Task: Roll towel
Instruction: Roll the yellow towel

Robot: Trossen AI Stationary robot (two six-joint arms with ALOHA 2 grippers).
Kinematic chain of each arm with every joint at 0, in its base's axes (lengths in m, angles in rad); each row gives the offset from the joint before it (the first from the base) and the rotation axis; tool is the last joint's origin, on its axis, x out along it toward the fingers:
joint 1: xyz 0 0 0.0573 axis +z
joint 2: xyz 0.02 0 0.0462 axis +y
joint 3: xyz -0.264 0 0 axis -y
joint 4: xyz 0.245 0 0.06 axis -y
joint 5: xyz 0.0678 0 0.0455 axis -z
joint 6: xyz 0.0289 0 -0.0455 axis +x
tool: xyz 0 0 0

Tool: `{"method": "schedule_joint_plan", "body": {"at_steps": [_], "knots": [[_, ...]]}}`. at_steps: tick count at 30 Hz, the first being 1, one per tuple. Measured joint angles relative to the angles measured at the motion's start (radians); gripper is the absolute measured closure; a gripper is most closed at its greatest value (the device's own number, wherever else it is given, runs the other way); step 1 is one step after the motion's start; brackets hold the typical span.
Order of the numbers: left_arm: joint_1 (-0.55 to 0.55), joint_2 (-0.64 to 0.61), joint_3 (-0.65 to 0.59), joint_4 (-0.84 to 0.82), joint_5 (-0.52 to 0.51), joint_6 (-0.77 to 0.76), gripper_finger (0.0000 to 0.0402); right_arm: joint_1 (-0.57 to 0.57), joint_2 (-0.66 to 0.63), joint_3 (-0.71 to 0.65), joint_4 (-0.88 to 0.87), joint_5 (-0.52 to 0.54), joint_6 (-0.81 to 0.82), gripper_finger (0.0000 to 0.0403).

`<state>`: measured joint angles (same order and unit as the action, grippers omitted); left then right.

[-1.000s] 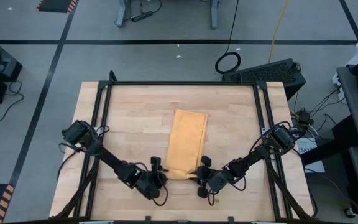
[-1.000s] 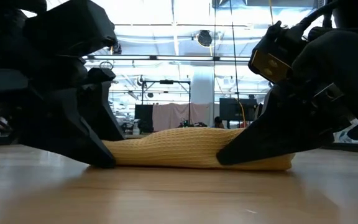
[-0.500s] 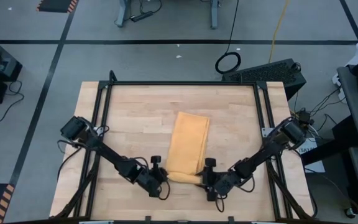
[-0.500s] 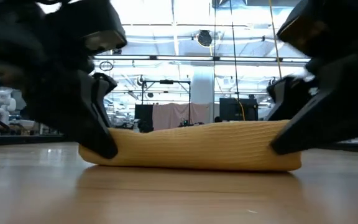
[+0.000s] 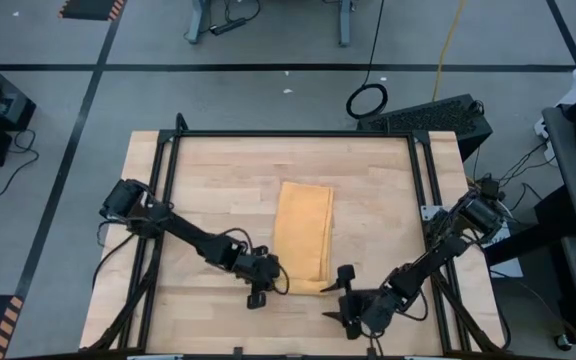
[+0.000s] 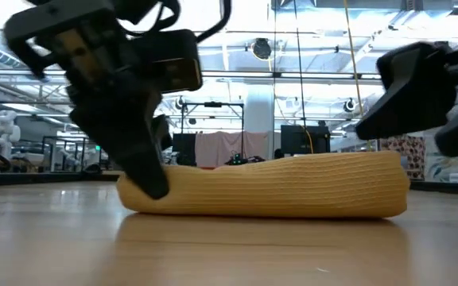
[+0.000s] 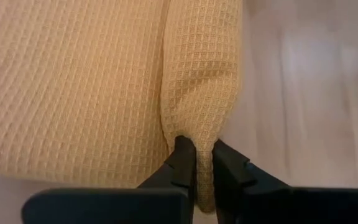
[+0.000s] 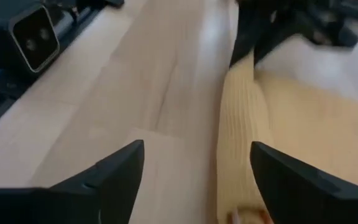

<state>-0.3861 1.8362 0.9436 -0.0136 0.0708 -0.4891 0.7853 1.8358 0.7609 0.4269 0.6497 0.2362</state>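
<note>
STEP: roll start | left gripper: I pinch rolled near edge of mustard-yellow waffle-weave towel to keep roll tight | right gripper: spread wide, empty, towel just ahead.

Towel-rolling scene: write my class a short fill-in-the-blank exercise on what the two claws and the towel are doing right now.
1. The left claw is shut on the rolled end of the ____.
2. The right claw has let go, and its fingers are ____.
3. The towel lies on a ____ table.
4. The rolled part is at the towel's end nearest the two ____.

Missing words: towel; open; wooden; claws
</note>
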Motion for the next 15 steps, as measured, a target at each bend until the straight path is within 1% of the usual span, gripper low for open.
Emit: {"method": "schedule_joint_plan", "body": {"at_steps": [3, 5, 7, 10, 15], "knots": [[0.036, 0.001, 0.014, 0.0, 0.058, 0.001, 0.0369, 0.021, 0.009, 0.0, 0.019, 0.078, -0.045, 0.0127], [0.059, 0.0, 0.017, 0.0, 0.088, 0.001, 0.0368, 0.023, 0.009, 0.0, 0.019, 0.105, -0.053, 0.0128], [0.079, 0.0, 0.017, 0.0, 0.112, 0.001, 0.0368, 0.022, 0.009, 0.0, 0.016, 0.107, -0.058, 0.0128], [0.105, 0.0, 0.018, 0.001, 0.121, -0.001, 0.0368, 0.012, 0.023, 0.002, 0.014, 0.105, -0.056, 0.0128], [0.133, 0.0, 0.018, 0.0, 0.128, 0.006, 0.0368, -0.022, 0.092, 0.002, 0.018, 0.117, -0.007, 0.0128]]}}
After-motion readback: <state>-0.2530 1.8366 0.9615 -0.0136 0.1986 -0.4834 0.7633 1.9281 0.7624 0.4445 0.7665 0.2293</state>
